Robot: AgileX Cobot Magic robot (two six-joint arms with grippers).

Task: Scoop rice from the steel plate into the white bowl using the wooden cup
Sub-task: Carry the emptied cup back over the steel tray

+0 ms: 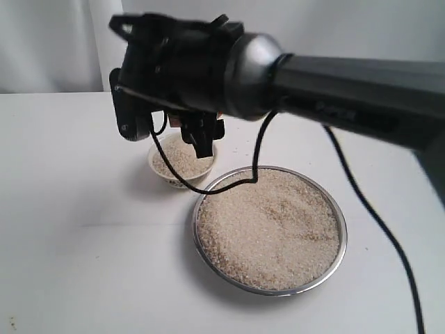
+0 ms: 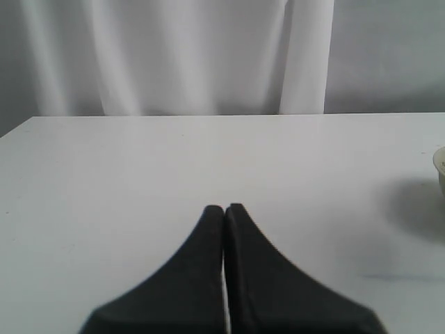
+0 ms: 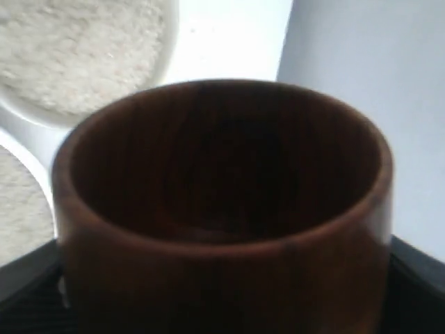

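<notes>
Now, the scene: a black arm reaches across a white table (image 1: 69,209), its right gripper (image 1: 203,145) hanging above the white bowl (image 1: 157,174)
Wooden cup: the wooden cup (image 3: 222,229) sits clamped between the right gripper's two black pads, one on each side of its body; its dark inside looks empty, though the bottom is too shadowed to be sure
Rice: the rice (image 1: 268,226) lies heaped across the steel plate (image 1: 195,226), and a smaller mound fills the bowl
Key relation: the plate sits just beside the bowl, toward the table's front edge and to the right in the exterior view, so the cup's next load lies a short swing that way and down from the fingers
Cup axis: mouth turned toward the wrist camera, rim over the gap between the two vessels
Left gripper: the left gripper (image 2: 224,209) rests with fingers pressed together over bare table, the bowl only at the margin of its view
Nearer arm: the right, by a wide margin
</notes>
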